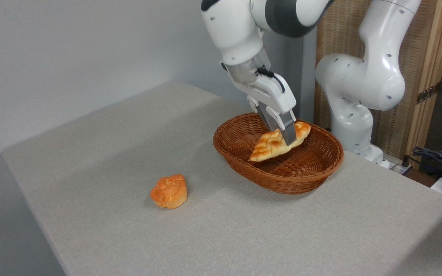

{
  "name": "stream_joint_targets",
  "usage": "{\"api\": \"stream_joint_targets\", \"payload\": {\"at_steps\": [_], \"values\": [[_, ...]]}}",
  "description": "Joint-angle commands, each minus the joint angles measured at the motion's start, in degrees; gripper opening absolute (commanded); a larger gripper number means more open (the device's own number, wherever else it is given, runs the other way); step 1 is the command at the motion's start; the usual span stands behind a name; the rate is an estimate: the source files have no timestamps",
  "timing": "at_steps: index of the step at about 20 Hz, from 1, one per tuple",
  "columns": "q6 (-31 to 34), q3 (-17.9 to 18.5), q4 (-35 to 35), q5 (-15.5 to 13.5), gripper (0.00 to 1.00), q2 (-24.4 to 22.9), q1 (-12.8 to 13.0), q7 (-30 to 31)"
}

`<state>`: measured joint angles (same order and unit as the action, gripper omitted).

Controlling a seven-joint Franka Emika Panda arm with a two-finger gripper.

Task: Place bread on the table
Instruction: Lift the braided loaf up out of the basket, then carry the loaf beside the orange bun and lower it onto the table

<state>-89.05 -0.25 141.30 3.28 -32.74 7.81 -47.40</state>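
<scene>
Arm reaches down from upper centre, wrist tilted, hand (282, 134) clamped across the bread (271, 145), which is held tilted above the basket (282, 180) interior. Count: one braided loaf, one round bun (169, 191), one basket. The desk (109, 153) lies open left of the basket; bun sits well apart, well in from the left edge.

Braided golden loaf of bread (272, 145) hung tilted, lower pointed end left, pinched near upper end, over basket interior. Grey-beige cloth-covered table (129, 153) lay flat, rounded edges.
</scene>
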Motion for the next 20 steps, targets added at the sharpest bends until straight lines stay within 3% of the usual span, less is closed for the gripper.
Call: {"api": "stream_joint_targets", "payload": {"at_steps": [1,4,8,12,15,18,20], "values": [[4.2,0.1,-4.4,-1.9,0.25,1.3,0.3,-0.6],[4.4,0.8,-9.4,-1.8,0.25,3.4,0.3,-0.8],[-1.7,3.3,-15.9,-1.6,0.29,10.1,0.8,-0.4],[-13.6,9.6,-17.9,-1.6,0.32,16.3,3.3,-0.6],[-21.7,11.6,-18.0,-1.5,0.34,20.2,4.1,-0.9],[-26.9,11.6,-17.9,-1.5,0.42,23.9,4.1,-0.7],[-28.4,11.6,-17.9,-1.5,0.76,25.3,4.1,-0.2]]}}
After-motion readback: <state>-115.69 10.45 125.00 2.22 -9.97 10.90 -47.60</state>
